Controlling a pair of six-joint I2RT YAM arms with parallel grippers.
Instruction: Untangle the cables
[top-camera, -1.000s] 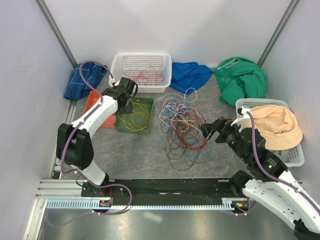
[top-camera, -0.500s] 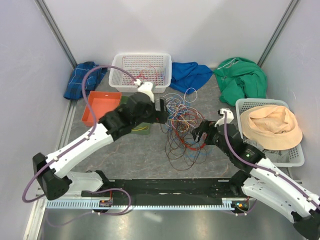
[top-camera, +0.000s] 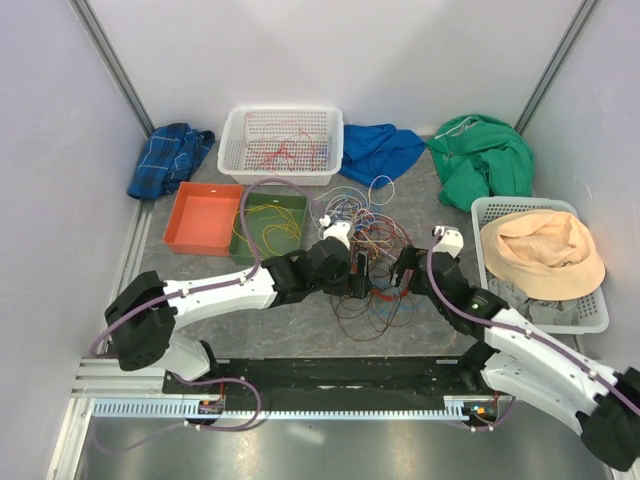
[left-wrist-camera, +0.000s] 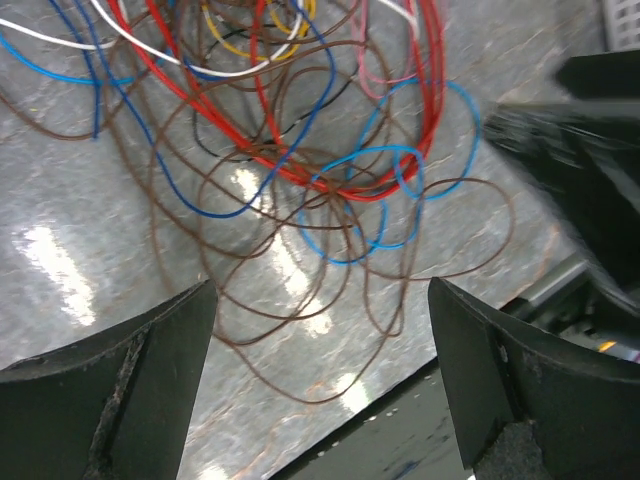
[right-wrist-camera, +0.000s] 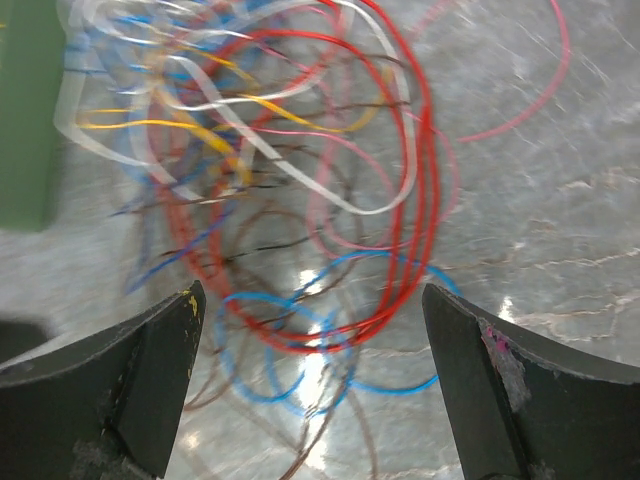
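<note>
Seen from above, a tangled heap of thin cables (top-camera: 365, 250) in red, brown, blue, white and yellow lies around the middle of a grey marbled counter (top-camera: 290, 320). The left fingers (top-camera: 357, 275) sit at the heap's near left edge and the right fingers (top-camera: 404, 268) at its near right edge, close together and facing each other. To the far left, an orange tray (top-camera: 203, 218) touches a green tray (top-camera: 298, 205) that holds a loose yellow cable (top-camera: 262, 228). Behind them stands a white basket (top-camera: 283, 175) with red cables (top-camera: 285, 152) inside. Along the far side lie a plaid cloth (top-camera: 170, 158), a blue cloth (top-camera: 378, 150) and a green cloth (top-camera: 482, 160). On the right, a second basket (top-camera: 590, 320) holds a peach hat (top-camera: 545, 255). The left wrist camera shows the left fingers spread wide apart with nothing gripped, above brown, light blue and red loops of the cables. The right wrist camera, which is blurred, shows the right fingers likewise wide apart and gripping nothing, over red, light blue and white strands.
</note>
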